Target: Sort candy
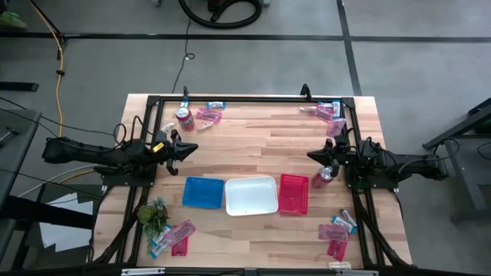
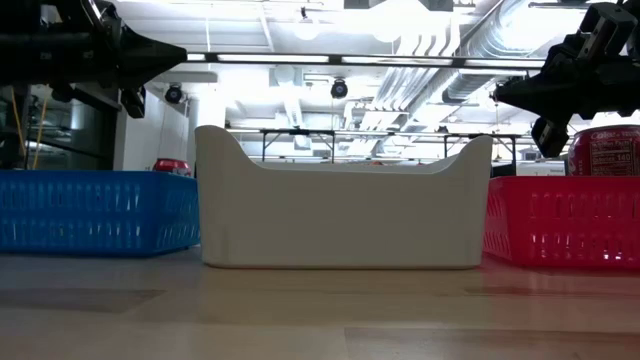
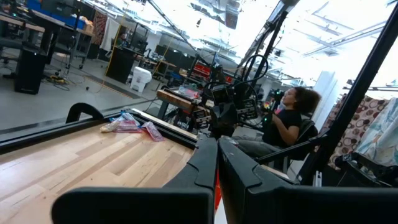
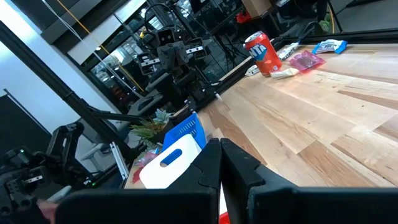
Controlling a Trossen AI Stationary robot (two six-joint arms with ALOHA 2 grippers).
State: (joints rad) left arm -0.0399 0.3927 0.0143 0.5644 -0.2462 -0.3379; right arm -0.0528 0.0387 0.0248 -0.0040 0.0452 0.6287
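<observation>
Nearest the low camera: white tray (image 2: 340,210), centre of the counter (image 1: 253,138), flanked by blue basket (image 2: 95,210) on one side and red basket (image 2: 565,220) on the other, all three in a row near the front edge, none seen to hold any sweets. Left hand (image 1: 186,147): fingers closed together, holding nothing, raised over the counter's left side, pointing inward, just behind the blue basket. Right hand (image 1: 313,156): fingers likewise closed and empty, raised at the right side, pointing inward, just behind the red basket. Candy, four lots, one near each corner of the counter: far-left lot (image 1: 209,113), pink packets and a blue-and-white bar, beside a red soda can (image 1: 184,118); far-right lot (image 1: 328,110), pink and blue-and-white pieces by the frame post; near-left lot (image 1: 173,236), pink and blue-and-white pieces just beside a small green plant (image 1: 153,215); near-right lot (image 1: 337,230), pink, red and blue-and-white pieces. Second soda can (image 1: 324,176): just beside the red basket's right end, under the right arm. Black frame rail (image 1: 245,98): runs along the counter's far edge. Beyond the counter, in the left wrist view: seated person (image 3: 286,121) in dark top among workshop benches
</observation>
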